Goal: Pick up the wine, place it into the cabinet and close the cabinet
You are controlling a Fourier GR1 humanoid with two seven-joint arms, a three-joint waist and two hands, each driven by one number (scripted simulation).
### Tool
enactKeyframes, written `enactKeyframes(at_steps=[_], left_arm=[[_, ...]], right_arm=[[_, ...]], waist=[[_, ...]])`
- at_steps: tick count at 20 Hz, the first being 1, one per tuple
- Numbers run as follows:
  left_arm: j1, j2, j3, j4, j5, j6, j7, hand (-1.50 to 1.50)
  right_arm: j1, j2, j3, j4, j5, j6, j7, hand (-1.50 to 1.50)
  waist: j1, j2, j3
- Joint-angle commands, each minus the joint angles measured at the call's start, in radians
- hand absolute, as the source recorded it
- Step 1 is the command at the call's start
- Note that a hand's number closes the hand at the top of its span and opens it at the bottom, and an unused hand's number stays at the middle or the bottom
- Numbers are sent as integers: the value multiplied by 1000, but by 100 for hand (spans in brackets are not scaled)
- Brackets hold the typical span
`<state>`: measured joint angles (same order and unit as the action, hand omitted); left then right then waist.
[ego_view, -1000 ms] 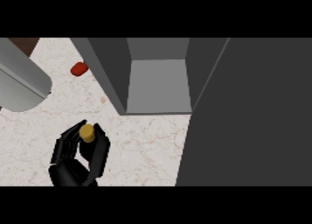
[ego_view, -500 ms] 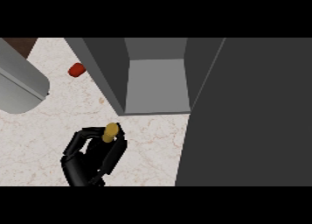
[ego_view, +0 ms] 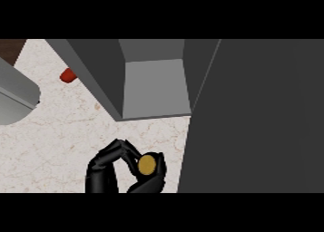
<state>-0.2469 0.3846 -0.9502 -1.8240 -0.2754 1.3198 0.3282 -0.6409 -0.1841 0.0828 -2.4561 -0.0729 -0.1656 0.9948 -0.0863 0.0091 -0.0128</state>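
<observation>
- At the lower centre of the head view, a black hand (ego_view: 117, 170) rises from the bottom edge over the pale marbled counter (ego_view: 50, 149).
- Its fingers (ego_view: 114, 152) and thumb are curled round the wine (ego_view: 147, 165), of which only a round gold top shows between them; the rest of the bottle is hidden by the hand.
- Which of the robot's hands this is cannot be told from the view alone; it sits left of the frame's middle, and no second hand shows.
- The wine is just below the cabinet (ego_view: 154, 86), whose open grey compartment fills the upper centre.
- The cabinet's door (ego_view: 265, 118), a broad dark panel, covers the right side of the frame, its edge just right of the hand.
- A small red object (ego_view: 68, 75) lies on the counter at the upper left, partly behind the cabinet's wall.
- A large grey cylinder (ego_view: 10, 97) crosses the left edge.
</observation>
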Motion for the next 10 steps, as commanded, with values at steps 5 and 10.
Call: enactKeyframes(at_steps=[5,10], left_arm=[[-104,48,-41,-182,215,-142,-128,150],[-132,2,50,-186,395,-274,-259,150]], right_arm=[[6,-17,-33,-47,-68,14,45,-150],[6,-7,-35,-37,-49,7,24,-150]], waist=[[3,6,2],[27,8,5]])
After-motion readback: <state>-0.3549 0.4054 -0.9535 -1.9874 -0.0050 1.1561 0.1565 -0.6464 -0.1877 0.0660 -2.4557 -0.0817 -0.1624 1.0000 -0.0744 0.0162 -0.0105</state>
